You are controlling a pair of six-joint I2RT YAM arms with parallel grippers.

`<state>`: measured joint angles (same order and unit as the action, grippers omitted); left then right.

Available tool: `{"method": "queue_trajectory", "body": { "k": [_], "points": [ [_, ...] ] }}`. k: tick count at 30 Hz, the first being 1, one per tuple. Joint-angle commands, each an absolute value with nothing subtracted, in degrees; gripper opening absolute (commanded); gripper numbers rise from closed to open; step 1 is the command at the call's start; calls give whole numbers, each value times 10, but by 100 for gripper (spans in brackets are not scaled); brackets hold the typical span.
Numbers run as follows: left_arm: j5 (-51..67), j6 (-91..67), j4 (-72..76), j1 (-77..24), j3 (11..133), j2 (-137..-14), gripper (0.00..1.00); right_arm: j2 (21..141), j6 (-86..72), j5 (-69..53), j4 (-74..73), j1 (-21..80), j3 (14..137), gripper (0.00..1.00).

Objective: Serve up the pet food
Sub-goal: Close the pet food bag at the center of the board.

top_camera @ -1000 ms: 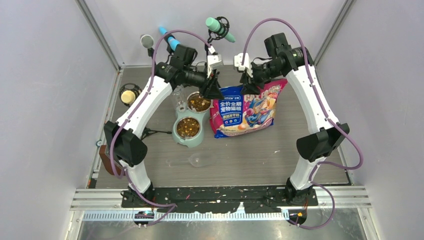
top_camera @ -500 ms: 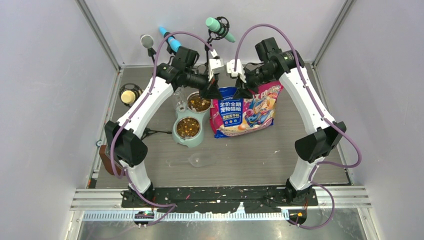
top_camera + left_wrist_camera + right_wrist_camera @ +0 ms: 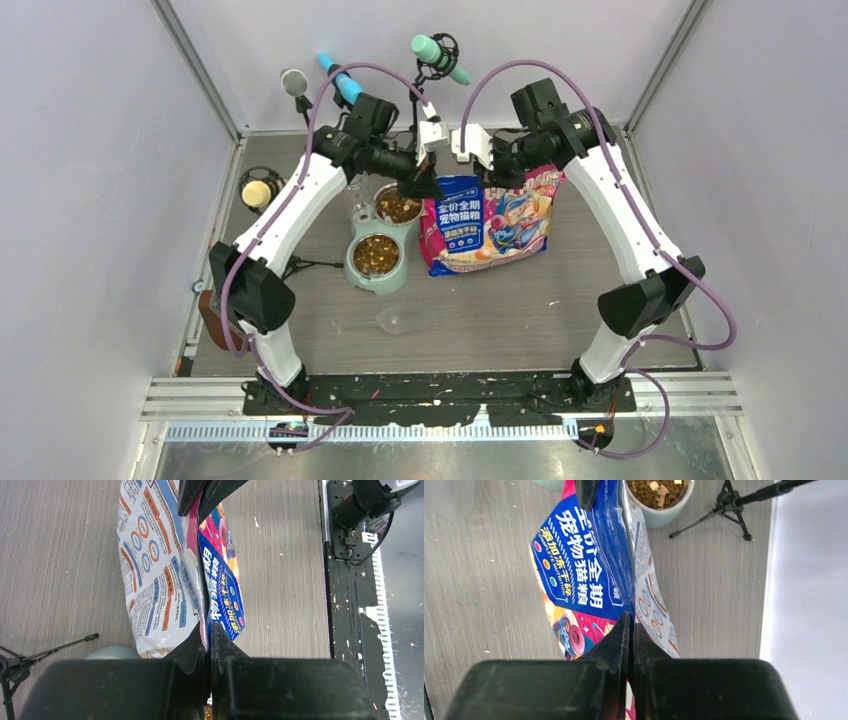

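Grey wood table (image 3: 600,300) holds everything. Both bowls of the green feeder (image 3: 376,286) have brown kibble (image 3: 376,255) in them, so I think the pouring is done. My left gripper (image 3: 426,186) and right gripper (image 3: 493,177) each pinch tight on the top edge of the cat food bag (image 3: 490,225). Next I should press that top closed without tipping it.
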<state>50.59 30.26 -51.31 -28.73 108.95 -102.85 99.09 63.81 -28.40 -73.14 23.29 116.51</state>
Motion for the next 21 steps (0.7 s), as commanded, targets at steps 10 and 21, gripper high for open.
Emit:
{"method": "queue_trajectory", "body": {
  "k": [10,21],
  "points": [
    [491,318,-563,-263,1072,-983,0,837,663,28,-561,186,958,5],
    [487,318,-552,-257,1048,-970,0,792,688,68,-458,110,881,5]
  ]
}}
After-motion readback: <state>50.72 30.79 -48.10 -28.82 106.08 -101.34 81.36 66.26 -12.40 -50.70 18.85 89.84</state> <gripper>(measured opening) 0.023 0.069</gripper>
